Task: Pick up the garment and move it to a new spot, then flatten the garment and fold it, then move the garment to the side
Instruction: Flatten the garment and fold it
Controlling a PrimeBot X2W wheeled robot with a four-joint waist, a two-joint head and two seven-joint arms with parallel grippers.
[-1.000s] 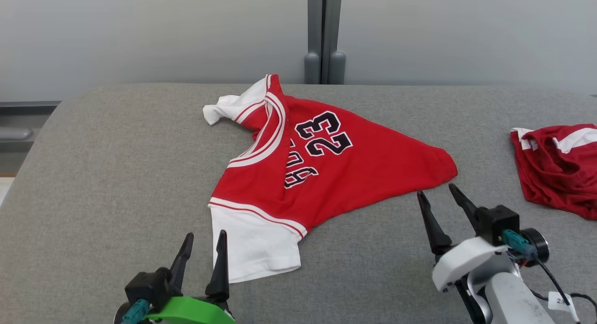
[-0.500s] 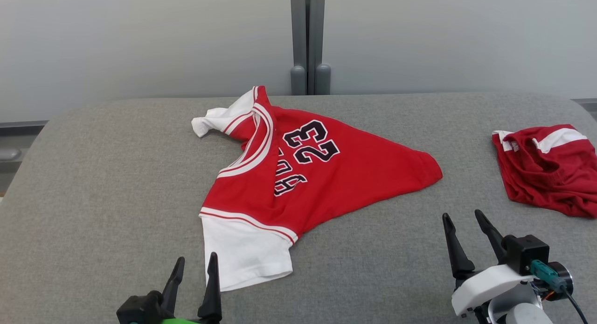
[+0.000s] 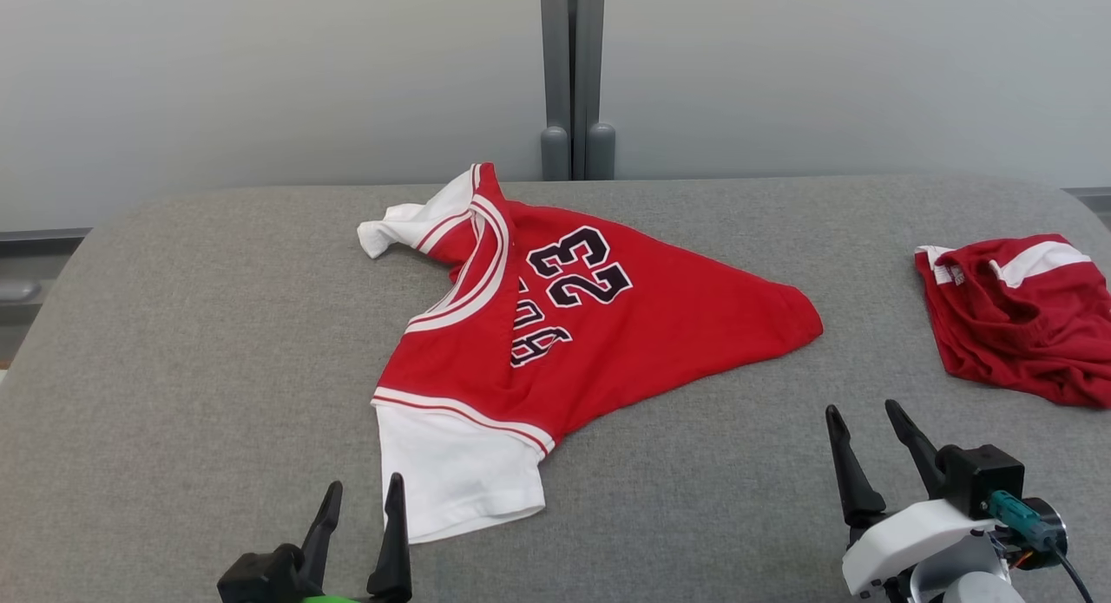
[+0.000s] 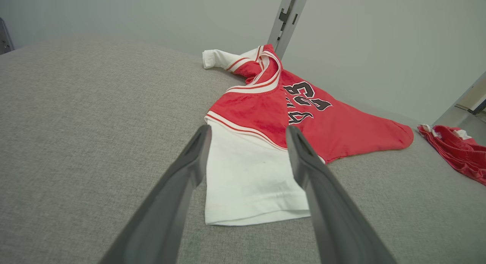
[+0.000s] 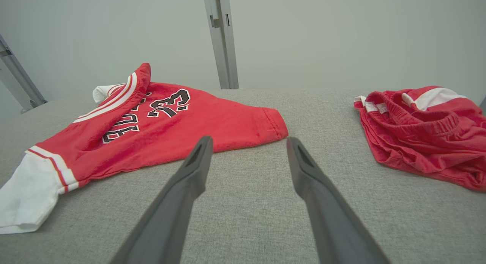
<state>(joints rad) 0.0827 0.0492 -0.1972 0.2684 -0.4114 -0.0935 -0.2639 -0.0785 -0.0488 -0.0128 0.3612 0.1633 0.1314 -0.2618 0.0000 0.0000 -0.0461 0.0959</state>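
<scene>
The right fingers (image 3: pixel 849 464) were drawn back from the jersey (image 3: pixel 660 325); its white sleeve (image 3: pixel 451 473) lies ahead of the left fingers (image 3: pixel 395 534); both held wide.

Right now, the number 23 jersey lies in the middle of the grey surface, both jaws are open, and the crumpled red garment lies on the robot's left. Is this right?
No: the crumpled red garment lies on the robot's right, as the head view shows. The jersey is in the middle of the grey surface and both jaws are open.
</scene>
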